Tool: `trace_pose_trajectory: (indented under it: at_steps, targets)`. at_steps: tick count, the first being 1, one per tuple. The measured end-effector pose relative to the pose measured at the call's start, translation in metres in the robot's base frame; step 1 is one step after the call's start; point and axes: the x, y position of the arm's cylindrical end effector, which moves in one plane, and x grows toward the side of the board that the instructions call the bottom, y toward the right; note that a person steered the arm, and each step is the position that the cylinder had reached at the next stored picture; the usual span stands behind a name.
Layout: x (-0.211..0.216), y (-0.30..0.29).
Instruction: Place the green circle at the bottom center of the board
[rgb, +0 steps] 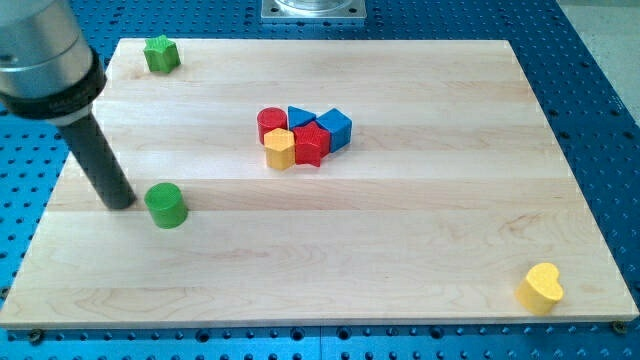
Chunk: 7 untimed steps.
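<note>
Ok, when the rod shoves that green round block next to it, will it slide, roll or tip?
The short green cylinder block stands on its flat end on the smooth wooden board, so it will probably slide, not roll. It looks squat, so tipping seems unlikely. My tip sits just to its left; an off-centre push may make it veer.

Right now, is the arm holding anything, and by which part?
Nothing is held. My tip rests on the board just to the view's left of the green circle, apart from it by a small gap. The rod can only push.
</note>
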Motion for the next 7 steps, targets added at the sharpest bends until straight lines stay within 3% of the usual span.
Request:
trace_pose_trajectory:
  at_steps: [2,3,4,5,6,7]
  targets:
    - [0.044,0.133]
    - [0.018,0.128]
    - [0.036,0.081]
    - [0.079,0.092]
    - [0.085,0.148]
    - [0.045,0.158]
